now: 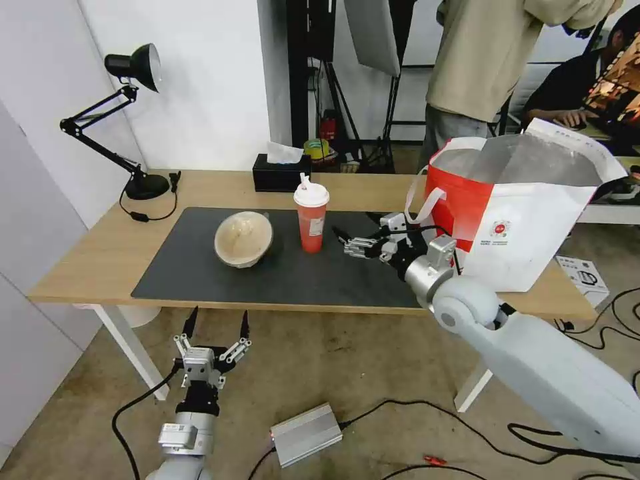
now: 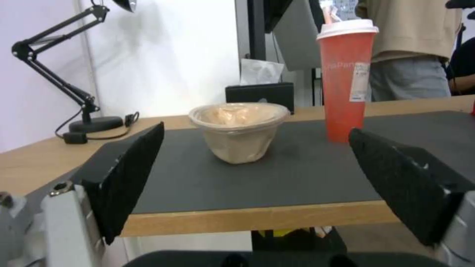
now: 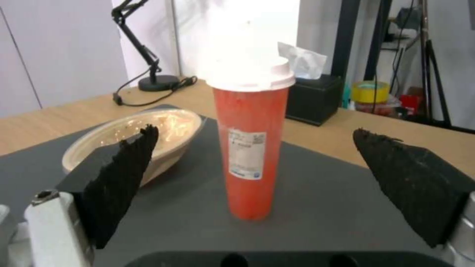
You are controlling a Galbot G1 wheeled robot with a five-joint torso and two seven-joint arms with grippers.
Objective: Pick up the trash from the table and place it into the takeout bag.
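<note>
A light-wood table carries a dark grey mat, seen from the head camera. At far left stands a black lamp. On the mat's left half sits a beige lidded bowl, upright with its lid on top. Just right of it a red cup with a white lid stands upright, long axis vertical. Behind the cup is a black tissue box. At the right end stands the red-and-white bag, mouth open upward, foil lining showing, with a small round logo whose writing is too small to read.

The left gripper is held level in front of the table's near edge, slightly above the table top, its fingers spread wide and empty. The right gripper is over the mat, just right of the cup, pointing at it, also wide open and empty.

The right wrist view shows a white label with a square code on the cup; its text is unreadable. The left wrist view shows faint pale lettering near the cup's top.
</note>
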